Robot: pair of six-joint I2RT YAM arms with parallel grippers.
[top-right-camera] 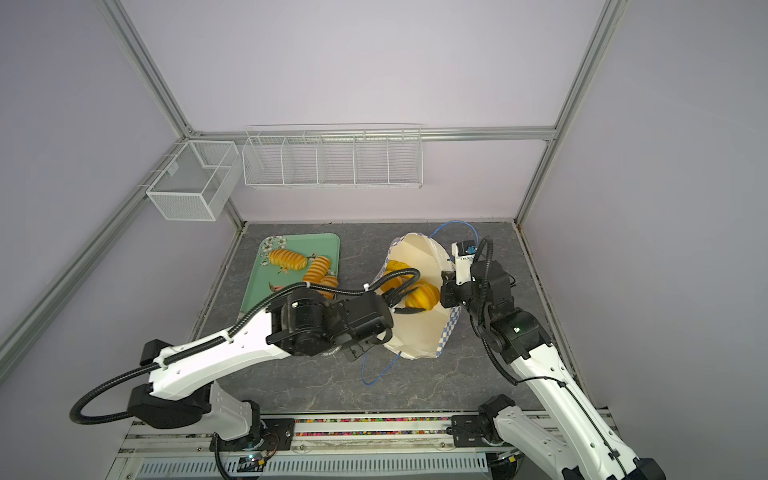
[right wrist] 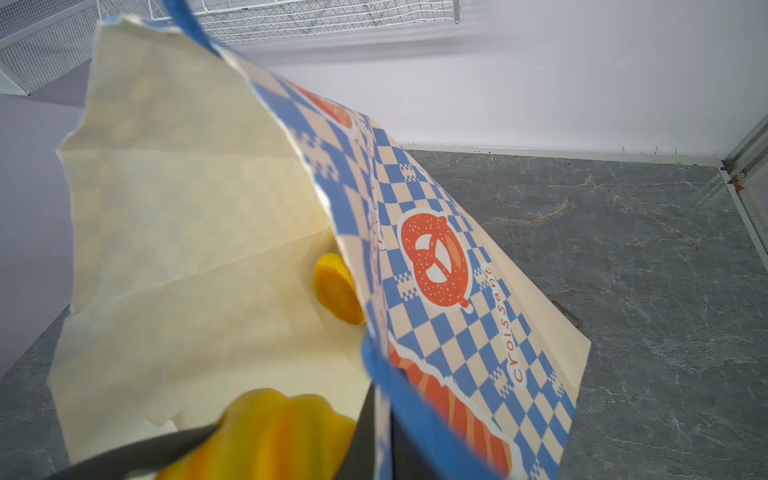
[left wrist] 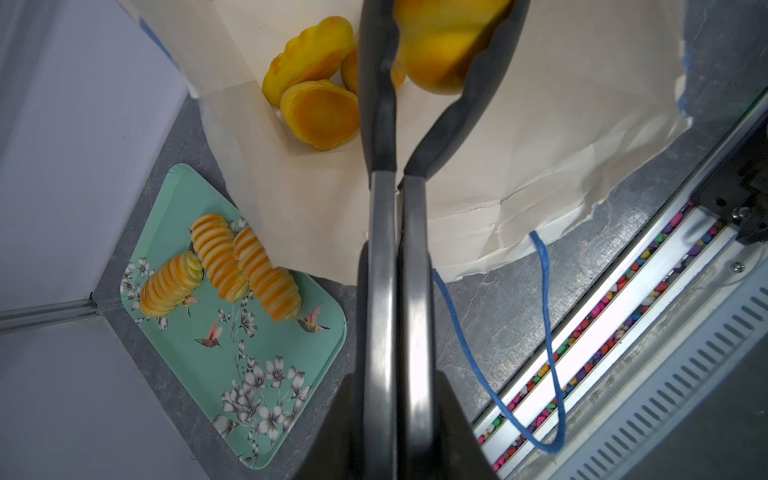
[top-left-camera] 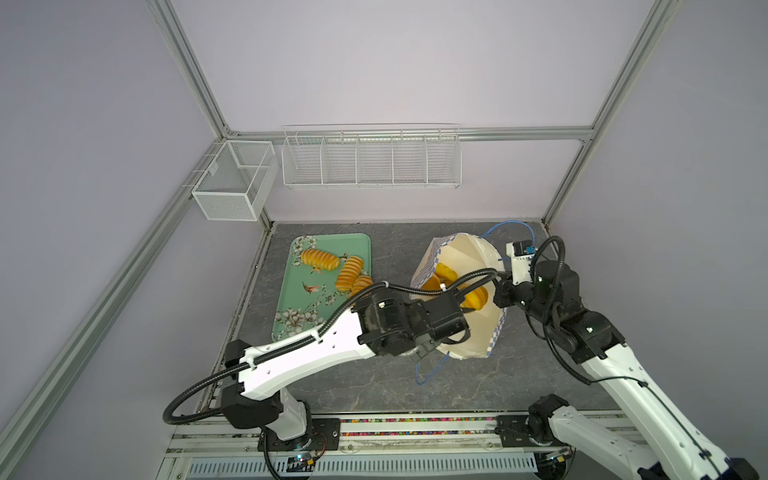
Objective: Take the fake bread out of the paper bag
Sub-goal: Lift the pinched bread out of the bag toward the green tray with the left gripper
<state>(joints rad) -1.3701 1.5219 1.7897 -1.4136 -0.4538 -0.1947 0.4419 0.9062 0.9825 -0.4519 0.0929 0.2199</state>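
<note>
Clearly, the left hand [left wrist: 395, 415] is closed tight around the steel handles of a pair of tongs [left wrist: 382, 249], squeezing them almost together. The tongs' black tips clamp 1 glossy orange bun [left wrist: 440, 45] from both sides. Both top views place that bun inside the wide mouth of the paper bag [top-left-camera: 469, 257]. Whether it hangs clear of the bag's bottom I cannot tell. The left arm stretches from the front left of the worktop [top-left-camera: 374, 374] toward the middle. Its forearm passes over the near corner of the tray, and its wrist bends over the bag's near rim so the tongs point into the opening.

The right hand [right wrist: 380, 434] is closed on the bag's right-hand rim, pinching the checked paper beside a blue cord handle [right wrist: 415, 411]. The right arm comes in from the front right with its elbow folded and its wrist turned toward the bag.

Deeper in the bag lie 2 more pieces of fake bread [left wrist: 320, 114], touching each other, with a 3rd partly hidden behind the tongs. Left of the bag, a green flowered tray [left wrist: 291, 353] carries 3 ribbed loaves [left wrist: 216, 257] lying close together. The bag's other cord handle [top-left-camera: 428, 374] trails on the worktop in front.
</note>
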